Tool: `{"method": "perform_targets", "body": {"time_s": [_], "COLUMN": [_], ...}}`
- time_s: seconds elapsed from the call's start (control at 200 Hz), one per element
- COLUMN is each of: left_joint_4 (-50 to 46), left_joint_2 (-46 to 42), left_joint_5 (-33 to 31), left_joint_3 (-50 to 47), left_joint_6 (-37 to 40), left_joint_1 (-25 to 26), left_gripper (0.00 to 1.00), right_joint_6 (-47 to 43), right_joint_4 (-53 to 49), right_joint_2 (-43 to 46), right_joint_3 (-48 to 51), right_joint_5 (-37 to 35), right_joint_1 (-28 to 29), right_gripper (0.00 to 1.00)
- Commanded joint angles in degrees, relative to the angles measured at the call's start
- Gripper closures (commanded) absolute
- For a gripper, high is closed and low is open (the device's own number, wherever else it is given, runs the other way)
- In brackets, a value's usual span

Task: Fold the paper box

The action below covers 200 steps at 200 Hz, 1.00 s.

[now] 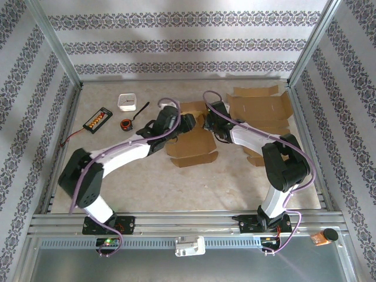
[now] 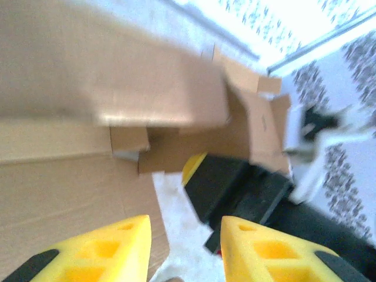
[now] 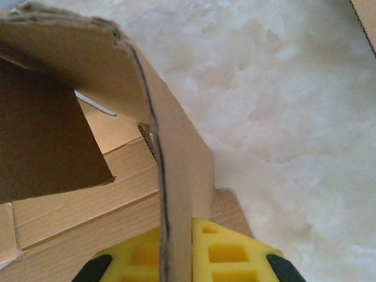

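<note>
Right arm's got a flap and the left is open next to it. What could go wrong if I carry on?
The right gripper pinches just one flap of the paper box; pulling may tear it or bend it off its crease. The left gripper is open, holding nothing, so the box could slide or lift. Both grippers sit close together, so they might collide.

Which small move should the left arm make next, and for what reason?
Probably move the open left gripper left, to the box's left side, and close it on the flap there, to hold the box. The right gripper is shut on a raised flap, while the left one holds nothing; without a hold, folding could drag the box.
</note>
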State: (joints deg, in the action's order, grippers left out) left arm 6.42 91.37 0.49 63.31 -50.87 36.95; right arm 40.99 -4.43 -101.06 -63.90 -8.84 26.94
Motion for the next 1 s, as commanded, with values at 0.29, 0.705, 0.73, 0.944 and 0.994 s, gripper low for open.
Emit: {"method": "perform_targets", "body": {"time_s": [0.29,0.705,0.73,0.944,0.994], "left_joint_4": [-11.0,-2.9,-2.6,-1.6,-1.5], "left_joint_2": [1.0,7.1,7.2,8.4,8.5], "left_joint_5": [6.7,14.3,14.5,15.7,16.1], "left_joint_3": [5.1,3.5,3.3,3.5,3.8], "left_joint_6": [-2.9,-6.3,-6.5,-8.1,-8.4], "left_joint_1": [-13.3,-14.5,-14.5,-14.5,-14.4], "left_gripper": [0.47,0.48,0.5,0.52,0.52], "right_joint_6": [-1.8,-1.9,-1.7,1.7,2.6], "right_joint_4": [-4.1,-5.0,-5.2,-7.4,-7.6], "right_joint_2": [-1.3,-1.3,-1.3,-1.4,-1.3], "right_joint_3": [0.8,-0.8,-1.0,-4.6,-5.3], "right_joint_5": [-1.2,1.2,1.8,7.7,8.5], "right_joint_1": [1.7,2.3,2.3,2.6,2.7], "right_gripper": [0.92,0.91,0.91,0.9,0.9]}}
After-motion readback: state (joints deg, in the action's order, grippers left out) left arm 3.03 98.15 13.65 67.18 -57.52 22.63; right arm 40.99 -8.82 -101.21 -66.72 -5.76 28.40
